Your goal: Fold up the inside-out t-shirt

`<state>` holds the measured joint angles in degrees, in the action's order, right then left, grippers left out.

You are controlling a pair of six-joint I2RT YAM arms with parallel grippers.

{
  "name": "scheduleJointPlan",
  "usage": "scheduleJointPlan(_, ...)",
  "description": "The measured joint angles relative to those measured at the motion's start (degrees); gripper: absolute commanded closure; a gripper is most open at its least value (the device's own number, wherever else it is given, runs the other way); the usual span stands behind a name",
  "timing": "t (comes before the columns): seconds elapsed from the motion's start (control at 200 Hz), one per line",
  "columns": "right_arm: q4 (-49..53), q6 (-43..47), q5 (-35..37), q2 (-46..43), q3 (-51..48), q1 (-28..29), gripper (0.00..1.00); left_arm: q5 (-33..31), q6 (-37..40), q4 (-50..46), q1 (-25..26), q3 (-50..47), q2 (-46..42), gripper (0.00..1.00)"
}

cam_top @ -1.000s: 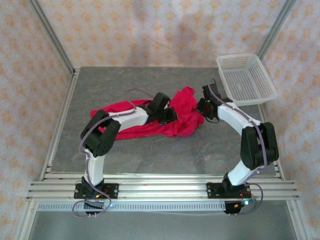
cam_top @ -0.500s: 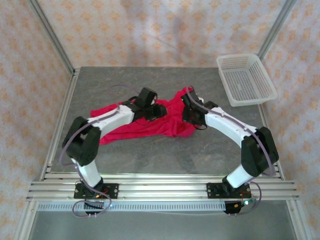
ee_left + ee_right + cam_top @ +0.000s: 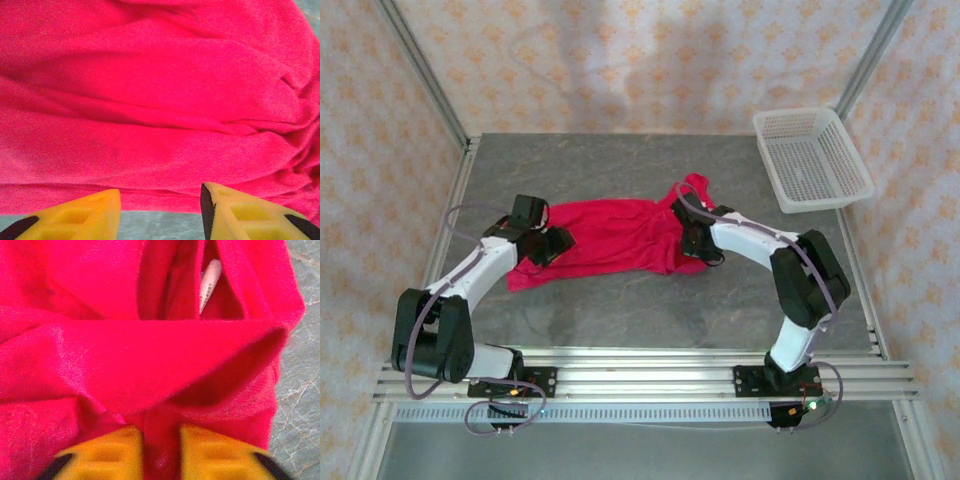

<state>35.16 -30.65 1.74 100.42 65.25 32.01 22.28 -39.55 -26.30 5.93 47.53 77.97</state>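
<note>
No writing can be read anywhere. The one label is a small pale cloth tag (image 3: 209,285) inside the neck opening of the bright red cloth t-shirt (image 3: 150,355), seen from the right wrist view. Faint grey marks run along it, too blurred to make out as letters or numbers.

Top view: even, diffuse light, fairly bright. Soft, faint shadows on table (image 3: 620,170) and back wall (image 3: 620,70); no glare. Wrist views: shirt (image 3: 160,100) red oversaturated, grainy, folds shaded dark. Right fingers (image 3: 215,450) blurred at bottom edge; left fingers (image 3: 240,215) sharper.
</note>
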Motion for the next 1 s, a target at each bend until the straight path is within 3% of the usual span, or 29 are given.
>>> scheduleJointPlan(0.035,0.0,0.0,0.3,0.0,0.0,0.0,1.00,0.1,0.4,-0.5,-0.9,-0.3,-0.4,0.53)
scheduleJointPlan(0.25,2.8,1.2,1.4,-3.3,0.4,0.0,1.00,1.4,2.2,-1.6,-3.9,-0.5,-1.0,0.53)
scheduleJointPlan(0.54,-0.1,4.1,2.4,-24.2,-2.1,-1.4,1.00,6.1,2.6,-1.4,-11.5,-4.1,-1.0,0.54)
scheduleJointPlan(0.766,-8.4,4.3,-2.8,-33.9,-8.3,-5.6,1.00,7.3,2.6,-1.1,-14.4,-4.6,-0.5,0.55)
scheduleJointPlan(0.896,-11.3,3.7,-6.8,-35.4,-9.3,-7.4,1.00,7.3,2.6,0.5,-14.6,-5.0,1.2,0.55)
scheduleJointPlan(0.996,-10.1,3.5,-9.3,-31.6,-7.1,-8.7,1.00,7.3,2.5,2.1,-14.6,-5.3,3.2,0.55)
